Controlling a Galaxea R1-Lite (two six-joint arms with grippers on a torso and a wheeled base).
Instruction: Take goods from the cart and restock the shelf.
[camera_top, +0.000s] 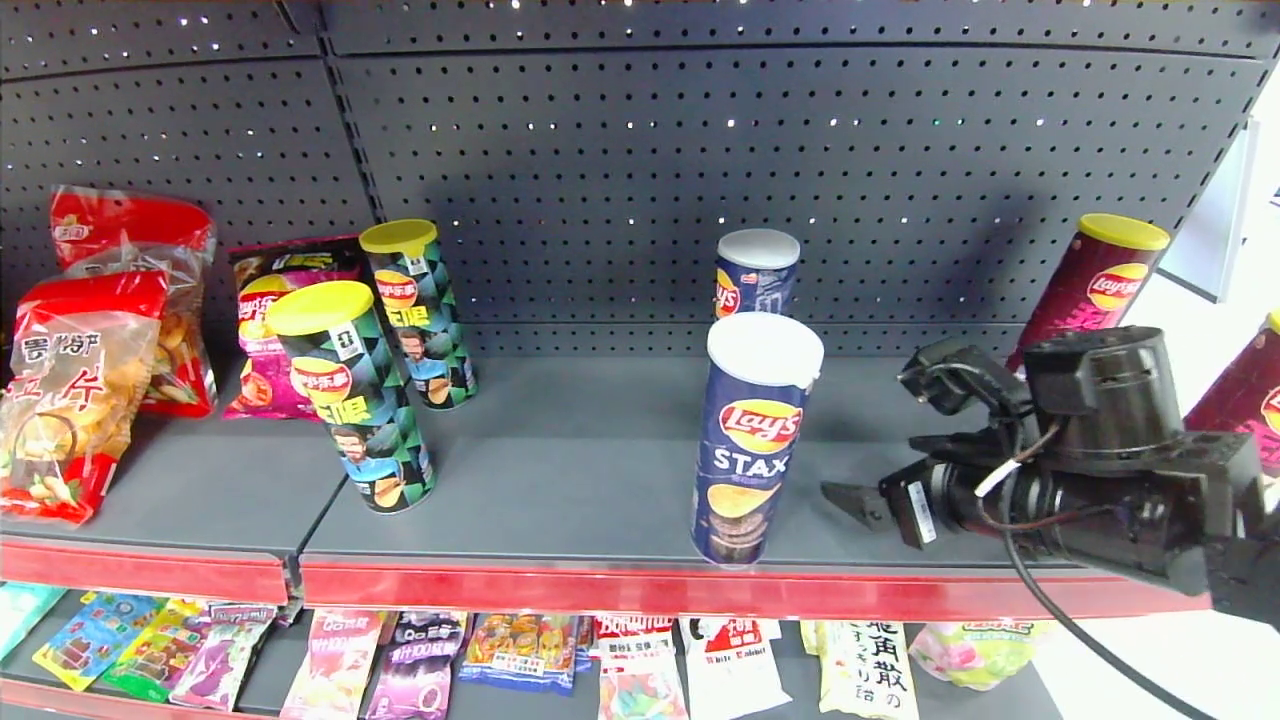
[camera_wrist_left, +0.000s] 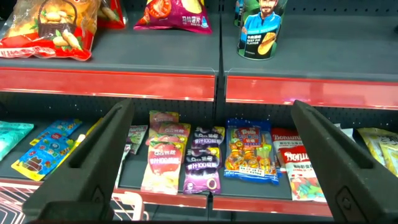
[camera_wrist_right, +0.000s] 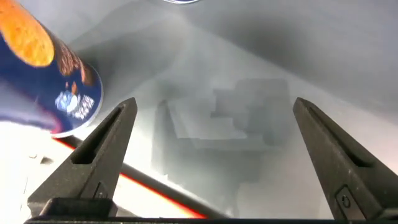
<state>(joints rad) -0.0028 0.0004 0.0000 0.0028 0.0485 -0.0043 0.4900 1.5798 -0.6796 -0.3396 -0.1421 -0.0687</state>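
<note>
Right of the blue can (camera_top: 755, 440), the right gripper (camera_top: 880, 445) hangs with its fingers spread wide, holding nothing. That can stands upright at the front edge of the shelf (camera_top: 560, 480), label out, likely so shoppers see it. Lower than the can, the left gripper (camera_wrist_left: 211, 106) is wide apart and empty too.

We see a matte black right arm (camera_top: 1100, 400) with a drum-shaped wrist housing, looped black cables (camera_top: 1040, 590), a small white tag (camera_top: 995, 478) and a white label (camera_top: 922, 512), while the right gripper (camera_wrist_right: 214, 106) and left gripper (camera_wrist_left: 211, 104) have dark wedge-shaped fingers (camera_wrist_left: 87, 168) with round screw recesses.
</note>
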